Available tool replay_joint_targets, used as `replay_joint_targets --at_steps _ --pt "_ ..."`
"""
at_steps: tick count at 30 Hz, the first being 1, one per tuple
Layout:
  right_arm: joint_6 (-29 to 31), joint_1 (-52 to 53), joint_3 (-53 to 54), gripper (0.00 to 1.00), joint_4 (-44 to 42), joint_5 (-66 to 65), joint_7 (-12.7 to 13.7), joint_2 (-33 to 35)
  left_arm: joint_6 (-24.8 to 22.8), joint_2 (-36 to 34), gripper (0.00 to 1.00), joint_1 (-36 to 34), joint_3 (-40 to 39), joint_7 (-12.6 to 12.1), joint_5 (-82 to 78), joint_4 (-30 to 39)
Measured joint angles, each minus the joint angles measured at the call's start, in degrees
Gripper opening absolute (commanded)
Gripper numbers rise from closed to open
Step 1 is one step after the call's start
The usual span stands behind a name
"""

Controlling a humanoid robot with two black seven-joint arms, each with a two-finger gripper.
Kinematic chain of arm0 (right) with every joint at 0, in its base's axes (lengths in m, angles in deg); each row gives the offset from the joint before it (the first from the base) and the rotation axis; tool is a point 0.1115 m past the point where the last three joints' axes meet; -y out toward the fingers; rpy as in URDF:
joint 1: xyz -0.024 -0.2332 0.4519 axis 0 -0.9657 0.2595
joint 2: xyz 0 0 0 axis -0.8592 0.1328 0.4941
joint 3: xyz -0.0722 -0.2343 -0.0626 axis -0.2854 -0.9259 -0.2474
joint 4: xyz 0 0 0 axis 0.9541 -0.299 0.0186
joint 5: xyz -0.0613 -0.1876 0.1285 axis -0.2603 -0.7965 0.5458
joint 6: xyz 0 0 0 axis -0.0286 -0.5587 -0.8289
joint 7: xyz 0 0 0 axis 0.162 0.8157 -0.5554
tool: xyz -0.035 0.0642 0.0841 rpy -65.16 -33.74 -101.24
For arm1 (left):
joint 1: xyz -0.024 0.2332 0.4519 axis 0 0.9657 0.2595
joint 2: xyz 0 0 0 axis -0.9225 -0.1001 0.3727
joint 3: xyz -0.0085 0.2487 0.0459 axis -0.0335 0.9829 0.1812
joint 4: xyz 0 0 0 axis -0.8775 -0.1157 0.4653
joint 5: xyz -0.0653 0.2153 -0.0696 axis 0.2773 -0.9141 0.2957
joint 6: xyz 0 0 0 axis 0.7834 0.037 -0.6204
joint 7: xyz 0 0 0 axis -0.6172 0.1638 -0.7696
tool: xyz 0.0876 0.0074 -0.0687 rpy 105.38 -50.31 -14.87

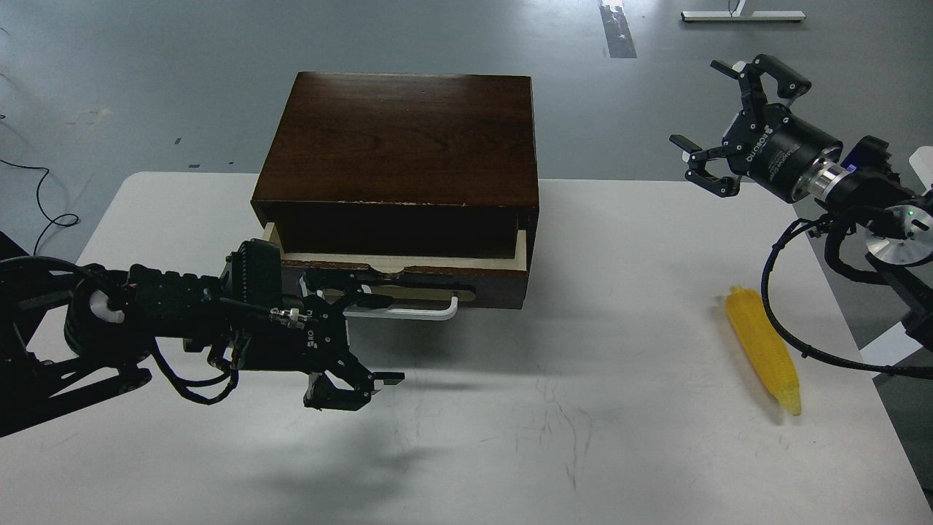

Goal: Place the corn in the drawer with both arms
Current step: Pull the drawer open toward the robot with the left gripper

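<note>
The dark brown box (401, 138) stands at the back middle of the white table (583, 437). Its drawer (499, 290) is pulled out a little, so a strip of pale rim (408, 260) shows. My left gripper (368, 329) is open, with its upper finger (342, 283) hooked at the left end of the white bar handle (415, 315) and its lower fingers below over the table. The yellow corn (764, 351) lies at the table's right edge, tip toward me. My right gripper (705, 125) is open and empty, held high above the table's back right corner, well behind the corn.
A black cable (783, 321) from the right arm loops just beside the corn. The table's right edge runs a little to the right of the corn. Grey floor lies beyond the table, with a white stand base (743, 14) at the far back.
</note>
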Motion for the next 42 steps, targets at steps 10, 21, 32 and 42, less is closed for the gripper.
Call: replay_joint_targets --at_steps 10,21,32,42 --pt "0.0 0.1 0.1 1.0 -1.2 0.0 0.1 -0.5 -0.2 0.4 0.98 0.0 0.0 0.0 0.0 2.0" --pt "0.0 0.3 0.1 1.0 -1.3 0.0 0.1 -0.5 0.0 -0.4 0.98 -0.1 0.0 0.2 0.0 4.8" --pt "0.0 0.8 0.0 1.0 -2.6 -0.1 0.1 -1.1 0.0 -2.6 0.98 1.3 -0.1 0.1 0.0 6.5" --pt "0.0 1.1 -0.2 1.0 -3.8 -0.1 0.1 -1.7 0.0 -3.1 0.98 1.3 -0.2 0.1 0.0 6.7"
